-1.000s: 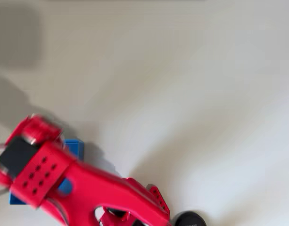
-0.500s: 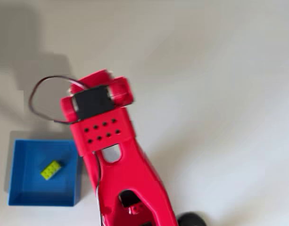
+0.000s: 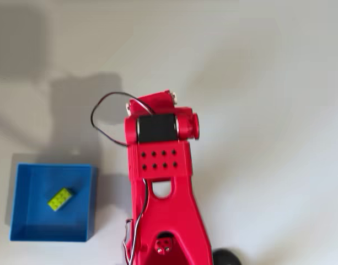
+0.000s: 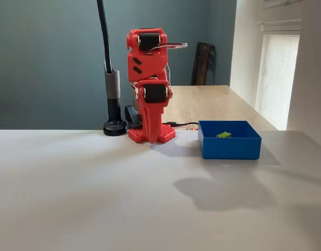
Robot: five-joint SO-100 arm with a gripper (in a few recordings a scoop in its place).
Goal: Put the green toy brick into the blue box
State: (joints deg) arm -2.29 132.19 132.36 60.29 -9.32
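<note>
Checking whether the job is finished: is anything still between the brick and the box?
Nothing visible: the brick already lies on the floor of the box, clear of its walls, with the arm folded back beside the box.

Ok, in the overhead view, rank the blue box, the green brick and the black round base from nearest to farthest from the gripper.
From the gripper, upper end of the red arm:
1. Square blue plastic box, lower left.
2. Small lime-green studded toy brick, inside that box, further left.
3. Black round base, bottom edge, right of the arm.

Black lamp post [image 4: 112,89] stands on white table [image 4: 97,198]; maybe chair [image 4: 203,63] behind.
</note>
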